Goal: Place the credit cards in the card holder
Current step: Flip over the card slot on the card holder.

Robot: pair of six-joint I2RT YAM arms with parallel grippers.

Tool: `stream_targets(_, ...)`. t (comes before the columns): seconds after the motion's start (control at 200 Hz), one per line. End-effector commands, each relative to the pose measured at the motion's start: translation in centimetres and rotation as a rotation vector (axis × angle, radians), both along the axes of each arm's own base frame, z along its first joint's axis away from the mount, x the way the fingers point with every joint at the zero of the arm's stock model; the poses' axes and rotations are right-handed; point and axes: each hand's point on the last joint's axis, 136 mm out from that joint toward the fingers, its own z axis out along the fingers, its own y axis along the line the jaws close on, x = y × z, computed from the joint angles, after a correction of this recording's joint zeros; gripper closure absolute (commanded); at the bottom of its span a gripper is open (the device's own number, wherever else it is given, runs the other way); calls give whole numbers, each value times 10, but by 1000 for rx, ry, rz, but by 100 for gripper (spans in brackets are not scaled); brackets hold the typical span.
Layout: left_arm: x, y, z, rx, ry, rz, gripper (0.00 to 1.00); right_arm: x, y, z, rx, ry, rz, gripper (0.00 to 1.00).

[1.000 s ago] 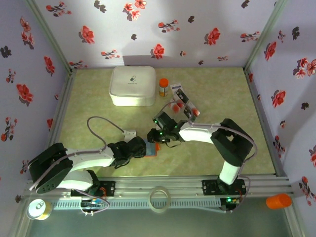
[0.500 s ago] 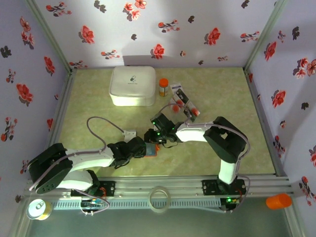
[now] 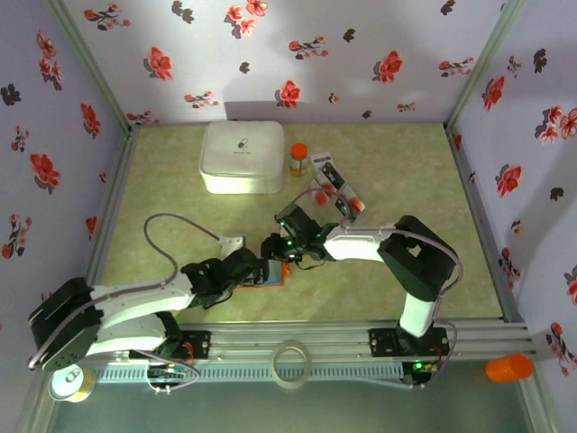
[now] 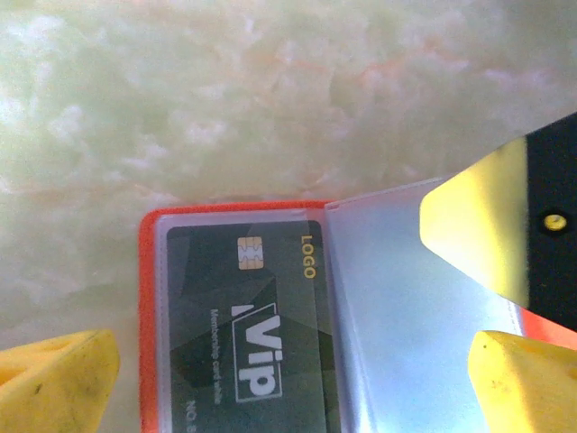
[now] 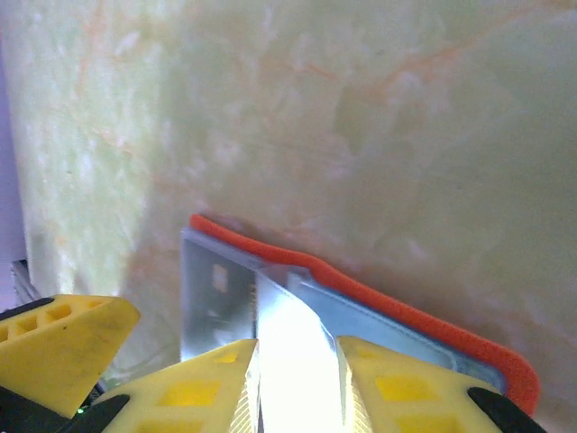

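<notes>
White rounded box (image 3: 241, 157) near far edge of worktop (image 3: 406, 162), left of centre. Orange-capped bottle (image 3: 298, 160) just right of it. Tape ring (image 3: 292, 363) on near rail. Orange cup (image 3: 509, 368) off near-right corner.

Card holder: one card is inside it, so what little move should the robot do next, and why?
Probably lift the open left claw away: the dark card sits inside the card holder, and the right claw pinches its clear flap.
</notes>
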Motion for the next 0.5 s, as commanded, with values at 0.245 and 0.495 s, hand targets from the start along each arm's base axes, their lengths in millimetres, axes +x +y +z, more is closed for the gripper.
stream_targets(0.245,2,56,45,-37,-115,165,0,-25,31,24,27,-9,70,65)
stream_targets(0.495,-4,82,50,-66,-134,228,0,-28,60,6,16,17,86,64)
